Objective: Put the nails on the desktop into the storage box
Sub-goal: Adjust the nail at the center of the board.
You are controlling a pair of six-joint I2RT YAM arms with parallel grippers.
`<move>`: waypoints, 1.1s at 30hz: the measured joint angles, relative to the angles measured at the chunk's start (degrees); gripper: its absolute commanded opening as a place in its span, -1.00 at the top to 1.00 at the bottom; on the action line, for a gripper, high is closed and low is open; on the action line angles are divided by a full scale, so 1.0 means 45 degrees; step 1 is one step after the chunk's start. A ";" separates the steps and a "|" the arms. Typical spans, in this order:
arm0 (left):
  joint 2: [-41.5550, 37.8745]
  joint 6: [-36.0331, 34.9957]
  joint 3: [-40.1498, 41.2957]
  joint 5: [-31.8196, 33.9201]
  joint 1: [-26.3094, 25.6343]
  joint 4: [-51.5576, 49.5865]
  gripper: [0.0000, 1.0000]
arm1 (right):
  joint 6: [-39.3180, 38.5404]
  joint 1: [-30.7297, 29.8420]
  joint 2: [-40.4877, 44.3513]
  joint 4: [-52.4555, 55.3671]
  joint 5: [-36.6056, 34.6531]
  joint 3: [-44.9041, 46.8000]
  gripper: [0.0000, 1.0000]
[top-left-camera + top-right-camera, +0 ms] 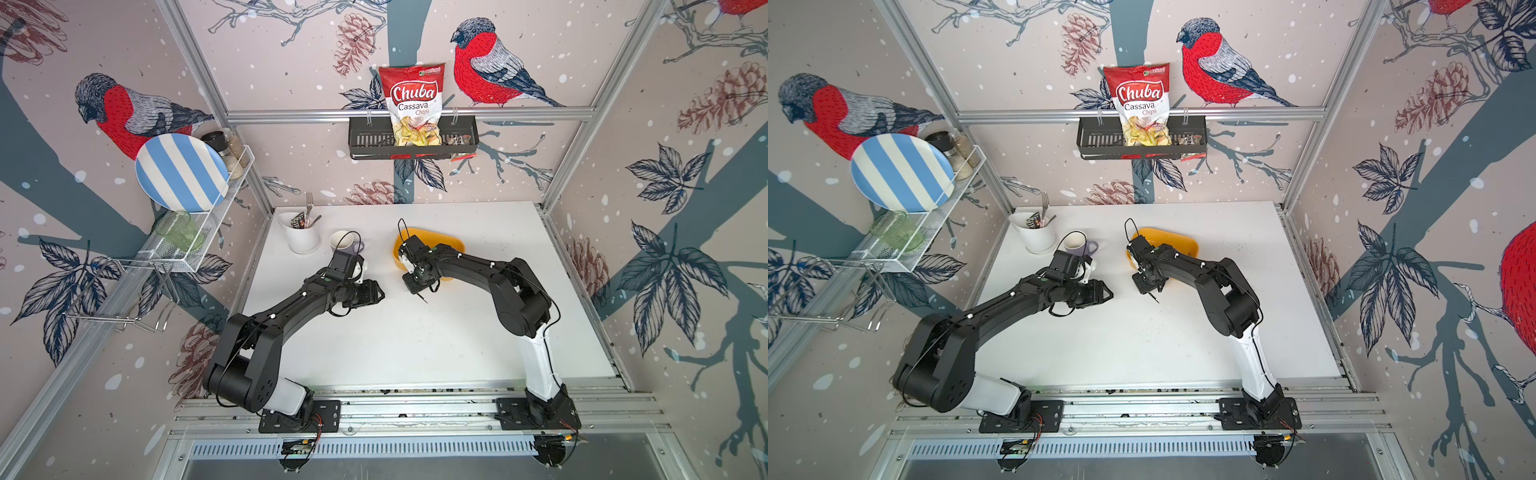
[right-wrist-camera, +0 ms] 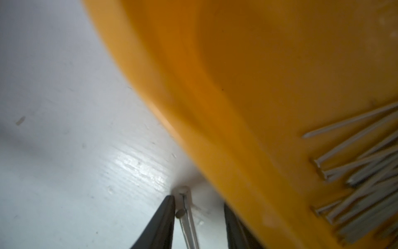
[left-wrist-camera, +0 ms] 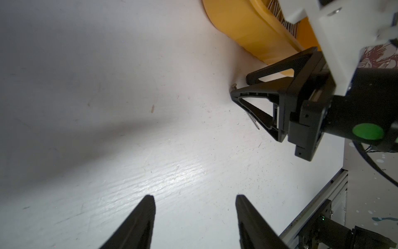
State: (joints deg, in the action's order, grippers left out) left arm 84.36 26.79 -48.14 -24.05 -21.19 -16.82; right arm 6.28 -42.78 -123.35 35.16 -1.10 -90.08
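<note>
The yellow storage box [image 1: 436,239] [image 1: 1177,241] [image 2: 258,75] stands at the back middle of the white desktop [image 1: 415,353]. Several nails [image 2: 355,172] lie inside it. My right gripper [image 1: 417,286] [image 2: 198,201] points down at the table just in front of the box, its jaws apart. Two nails [image 2: 187,215] lie between the jaws against one finger, and one end [image 1: 423,297] sticks out from under the gripper. My left gripper [image 1: 380,293] [image 3: 195,198] hovers open and empty a short way to the left, facing the right gripper [image 3: 241,86].
A white utensil holder [image 1: 302,239] with a fork and a mug [image 1: 343,241] stand behind the left arm. On the back wall hangs a black basket [image 1: 365,139] with a chips bag. A wire shelf [image 1: 216,208] with a striped plate is on the left wall.
</note>
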 measured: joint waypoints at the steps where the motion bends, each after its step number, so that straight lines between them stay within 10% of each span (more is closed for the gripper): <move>1: 0.0000 0.0049 0.0005 -0.0005 0.0000 0.0034 -0.25 | 0.0024 0.0015 0.0180 -0.0141 -0.0010 0.0296 0.16; 33: 0.0311 0.0418 0.0092 0.0049 -0.0248 0.0311 -0.24 | 0.0641 0.0680 0.2793 -0.0296 0.2297 0.3891 0.14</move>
State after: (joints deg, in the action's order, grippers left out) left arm 85.76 28.67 -47.72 -23.83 -22.31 -15.42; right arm 9.17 -39.72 -110.78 33.82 9.23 -72.58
